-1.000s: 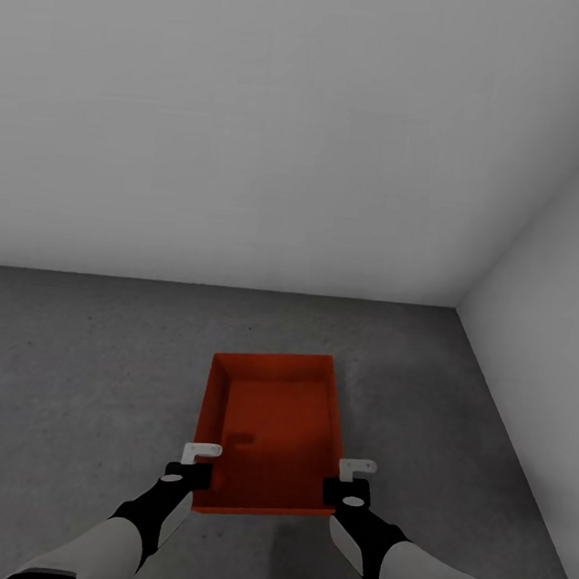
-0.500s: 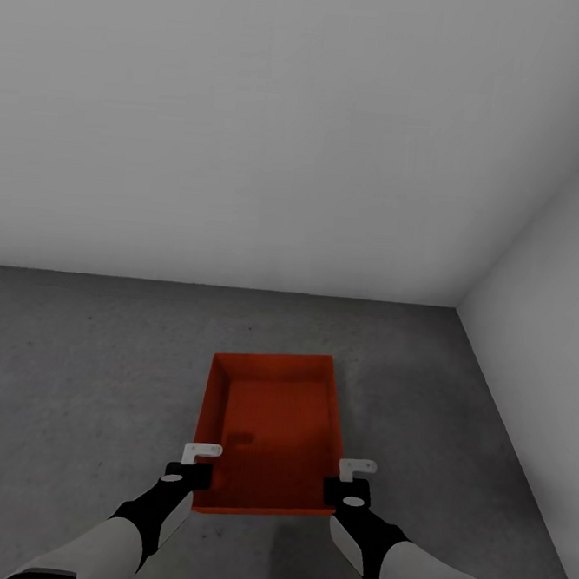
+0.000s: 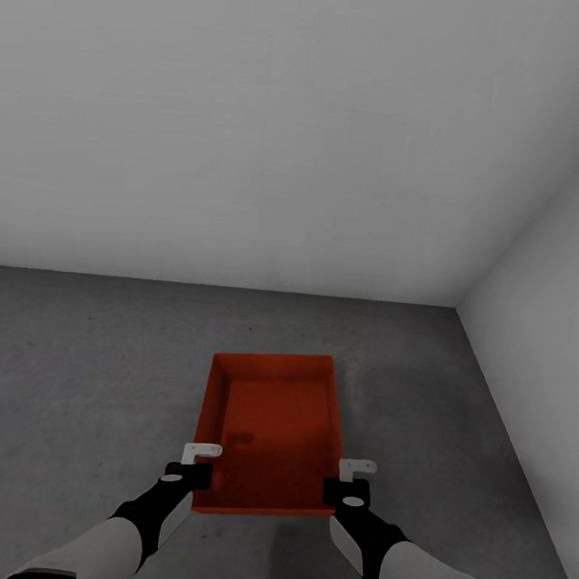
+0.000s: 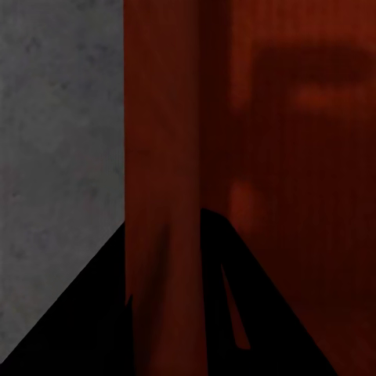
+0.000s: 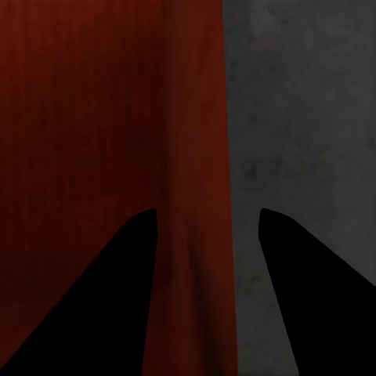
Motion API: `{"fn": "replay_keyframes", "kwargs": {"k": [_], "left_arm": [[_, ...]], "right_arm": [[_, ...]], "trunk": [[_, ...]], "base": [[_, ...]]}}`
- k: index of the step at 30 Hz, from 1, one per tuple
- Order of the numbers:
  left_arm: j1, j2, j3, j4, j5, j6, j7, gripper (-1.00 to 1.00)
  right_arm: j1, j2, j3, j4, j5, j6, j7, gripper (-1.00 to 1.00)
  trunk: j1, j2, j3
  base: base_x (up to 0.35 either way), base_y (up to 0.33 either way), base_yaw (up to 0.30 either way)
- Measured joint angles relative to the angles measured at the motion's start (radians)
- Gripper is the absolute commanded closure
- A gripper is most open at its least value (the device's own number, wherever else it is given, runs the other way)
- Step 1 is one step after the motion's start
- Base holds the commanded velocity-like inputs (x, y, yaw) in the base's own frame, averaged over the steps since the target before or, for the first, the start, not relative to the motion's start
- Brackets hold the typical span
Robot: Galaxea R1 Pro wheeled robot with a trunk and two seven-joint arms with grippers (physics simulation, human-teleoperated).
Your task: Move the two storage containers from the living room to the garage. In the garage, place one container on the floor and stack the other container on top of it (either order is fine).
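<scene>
An orange-red storage container [image 3: 270, 427] rests open-top on the dark grey concrete floor [image 3: 83, 369] of the garage, long side pointing away from me. My left gripper [image 3: 199, 463] is at the near end of its left wall, and in the left wrist view both fingers press against that wall [image 4: 164, 157]. My right gripper [image 3: 349, 477] straddles the near end of the right wall [image 5: 196, 117], with a strip of floor [image 5: 305, 102] showing between the wall and the outer finger. The second container is out of view.
A plain white back wall [image 3: 250, 130] rises beyond the container, and a white side wall [image 3: 548, 327] closes the room on the right, meeting it in a corner. Bare concrete spreads to the left and ahead.
</scene>
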Motion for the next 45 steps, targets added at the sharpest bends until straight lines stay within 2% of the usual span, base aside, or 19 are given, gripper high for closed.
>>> {"fn": "replay_keyframes", "kwargs": {"k": [4,6,11,15,18,21,29,38,39,40,45], "left_arm": [[0.0,0.0,0.0,0.0,0.0,0.0,0.0,1.0],[0.0,0.009,-0.016,-0.006,0.029,-0.008,-0.002,1.0],[0.0,0.01,-0.047,-0.012,0.077,-0.007,0.002,1.0],[0.0,0.011,-0.061,-0.027,0.09,-0.008,-0.005,1.0],[0.0,0.011,-0.06,-0.037,0.092,-0.008,-0.006,1.0],[0.0,0.012,-0.067,-0.045,0.111,-0.007,-0.005,1.0],[0.0,0.011,-0.095,-0.065,0.168,-0.007,-0.007,1.0],[0.0,0.011,-0.151,-0.082,0.242,-0.007,-0.007,1.0],[0.0,0.007,-0.011,-0.102,0.046,0.025,-0.012,1.0],[0.0,0.011,0.009,-0.103,0.015,0.059,-0.011,1.0],[0.0,0.011,0.01,-0.105,0.013,0.063,-0.012,1.0]], "right_arm": [[0.0,0.0,0.0,0.0,0.0,0.0,0.0,1.0],[-0.001,0.004,0.0,-0.001,0.014,-0.007,0.0,1.0],[-0.001,0.004,-0.004,0.001,0.045,-0.004,-0.006,1.0],[-0.001,-0.003,-0.01,-0.005,0.055,-0.015,-0.004,1.0],[-0.002,-0.004,-0.028,-0.007,0.08,-0.018,-0.004,1.0],[-0.002,-0.005,-0.044,-0.009,0.114,-0.016,-0.007,1.0],[-0.002,-0.004,-0.124,-0.01,0.221,-0.017,-0.008,1.0],[-0.002,-0.005,-0.235,-0.01,0.35,-0.018,-0.007,1.0],[-0.001,-0.004,-0.051,-0.012,0.109,-0.045,-0.001,1.0],[-0.001,-0.003,0.015,-0.017,0.018,-0.021,0.002,1.0],[-0.001,-0.004,0.015,-0.019,0.016,-0.019,0.002,1.0]], "trunk": [[0.0,0.0,0.0],[0.0,0.0,0.0],[0.0,0.0,0.0],[0.0,0.0,0.0],[0.0,0.0,0.0],[0.0,0.0,0.0],[0.0,0.0,0.0],[0.0,0.0,0.0],[0.0,0.0,0.0],[0.0,0.0,0.0],[0.0,0.0,0.0]], "base": [[0.0,0.0,0.0],[0.0,0.0,0.0],[0.0,0.0,0.0],[0.0,0.0,0.0],[0.0,0.0,0.0],[0.0,0.0,0.0],[0.0,0.0,0.0],[0.0,0.0,0.0],[0.0,0.0,0.0],[0.0,0.0,0.0],[0.0,0.0,0.0]]}}
